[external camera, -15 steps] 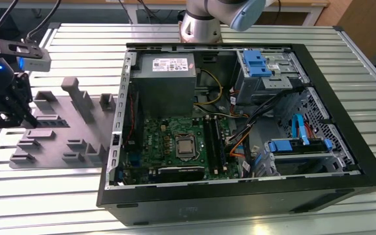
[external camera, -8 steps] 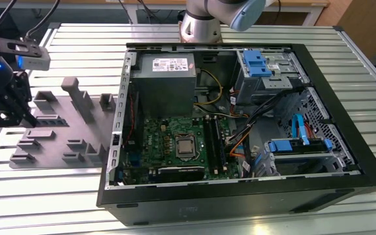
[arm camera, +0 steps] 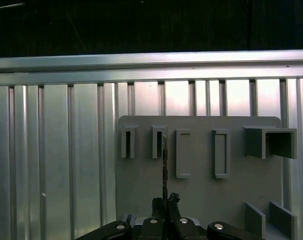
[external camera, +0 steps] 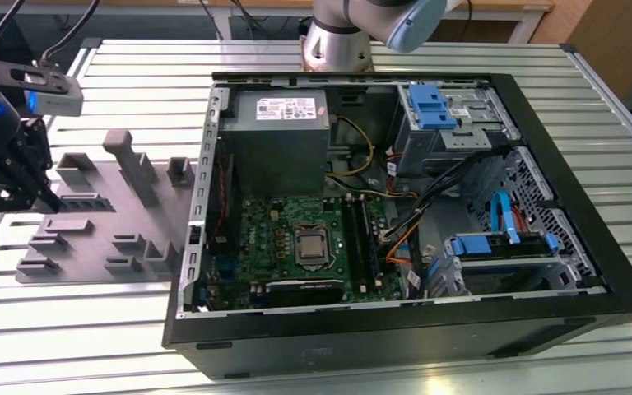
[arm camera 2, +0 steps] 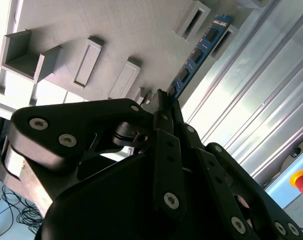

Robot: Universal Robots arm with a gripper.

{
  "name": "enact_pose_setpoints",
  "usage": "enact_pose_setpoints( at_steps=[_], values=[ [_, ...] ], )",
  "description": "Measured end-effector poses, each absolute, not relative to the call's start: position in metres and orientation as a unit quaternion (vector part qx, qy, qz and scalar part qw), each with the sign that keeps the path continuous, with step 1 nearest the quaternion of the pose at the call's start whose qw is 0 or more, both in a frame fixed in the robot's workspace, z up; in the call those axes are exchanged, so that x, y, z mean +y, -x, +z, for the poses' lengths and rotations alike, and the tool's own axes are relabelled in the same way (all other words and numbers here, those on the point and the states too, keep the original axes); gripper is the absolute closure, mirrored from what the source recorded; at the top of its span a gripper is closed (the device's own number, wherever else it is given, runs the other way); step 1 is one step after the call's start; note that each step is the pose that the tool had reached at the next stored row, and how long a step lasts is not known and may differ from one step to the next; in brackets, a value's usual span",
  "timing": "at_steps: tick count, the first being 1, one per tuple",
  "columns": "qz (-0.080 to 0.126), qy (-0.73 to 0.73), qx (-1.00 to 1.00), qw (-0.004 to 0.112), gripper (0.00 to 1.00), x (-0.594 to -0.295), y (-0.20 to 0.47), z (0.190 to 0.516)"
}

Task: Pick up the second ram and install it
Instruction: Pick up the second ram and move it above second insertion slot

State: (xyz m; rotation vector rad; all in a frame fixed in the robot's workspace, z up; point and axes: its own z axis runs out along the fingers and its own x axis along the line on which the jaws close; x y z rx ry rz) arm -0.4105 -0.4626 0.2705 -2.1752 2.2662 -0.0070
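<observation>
The second ram [external camera: 80,202], a thin blue stick with black chips, reaches out from my fingertips over the left part of the gray tray [external camera: 96,247]. My gripper [external camera: 39,197] is at the exterior view's left and is shut on one end of the stick. In the second wrist view the second ram [arm camera 2: 196,55] runs from the closed gripper [arm camera 2: 164,97] toward a slotted block on the tray [arm camera 2: 131,30]. The first wrist view has the second ram [arm camera: 164,165] edge-on, rising from the gripper [arm camera: 165,202] above the tray [arm camera: 201,195].
An open black computer case [external camera: 404,329] lies to the exterior view's right of the tray, with the motherboard [external camera: 294,239], its long memory slots [external camera: 358,239], a power supply [external camera: 277,132] and blue drive caddies [external camera: 437,107]. The arm's base [external camera: 338,41] stands behind it. A red button [arm camera 2: 302,180] sits off the table.
</observation>
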Motion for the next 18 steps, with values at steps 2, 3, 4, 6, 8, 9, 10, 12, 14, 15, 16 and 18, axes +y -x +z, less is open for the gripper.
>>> enact_pose_setpoints(
  at_steps=[2, 3, 4, 6, 8, 9, 10, 12, 14, 15, 16, 18],
  values=[
    [-0.002, 0.692, 0.721, 0.000, 0.86, -0.4626, 0.4105, 0.2709],
    [-0.002, 0.692, 0.721, 0.000, 0.86, -0.4626, 0.4105, 0.2712],
    [-0.002, 0.692, 0.721, 0.000, 0.86, -0.4626, 0.4105, 0.2716],
    [-0.002, 0.692, 0.721, 0.000, 0.86, -0.4626, 0.4105, 0.2723],
    [-0.002, 0.692, 0.721, 0.000, 0.86, -0.4626, 0.4105, 0.2728],
    [-0.002, 0.692, 0.721, 0.000, 0.86, -0.4626, 0.4105, 0.2730],
    [-0.002, 0.692, 0.721, 0.000, 0.86, -0.4626, 0.4105, 0.2732],
    [-0.002, 0.692, 0.721, 0.000, 0.86, -0.4626, 0.4105, 0.2735],
    [-0.002, 0.692, 0.721, 0.000, 0.86, -0.4626, 0.4105, 0.2739],
    [-0.002, 0.692, 0.721, 0.000, 0.86, -0.4626, 0.4105, 0.2741],
    [-0.002, 0.692, 0.721, 0.000, 0.86, -0.4626, 0.4105, 0.2742],
    [-0.002, 0.692, 0.721, 0.000, 0.86, -0.4626, 0.4105, 0.2745]
  ],
)
